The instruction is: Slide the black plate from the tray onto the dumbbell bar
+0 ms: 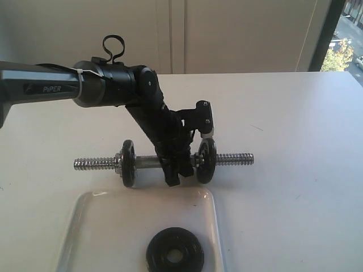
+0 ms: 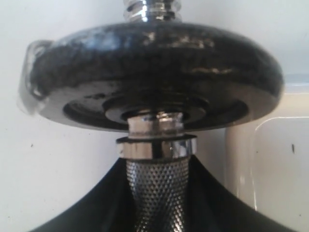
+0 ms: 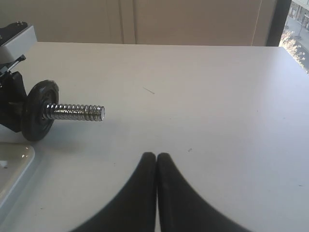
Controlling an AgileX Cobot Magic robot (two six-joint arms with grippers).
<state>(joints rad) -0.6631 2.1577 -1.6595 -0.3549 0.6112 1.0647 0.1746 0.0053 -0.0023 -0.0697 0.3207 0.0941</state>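
Cast-iron black plate (image 1: 174, 256) looks heavy, stiff: pinch its rim. Your left hand (image 2: 157, 188) clamps the dumbbell bar (image 1: 93, 164); right hand (image 3: 157, 166) closed, empty.

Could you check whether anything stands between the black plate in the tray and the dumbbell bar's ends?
Nothing visible does: the black plate lies in the tray, and the ends of the dumbbell bar are bare. The left gripper holds its middle, between the mounted discs.

The only readable lettering is the brand word "PiPER". It stands in pale letters on the grey tube of the left arm (image 1: 51, 89), at the upper left of the exterior view. Neither wrist view shows legible writing.
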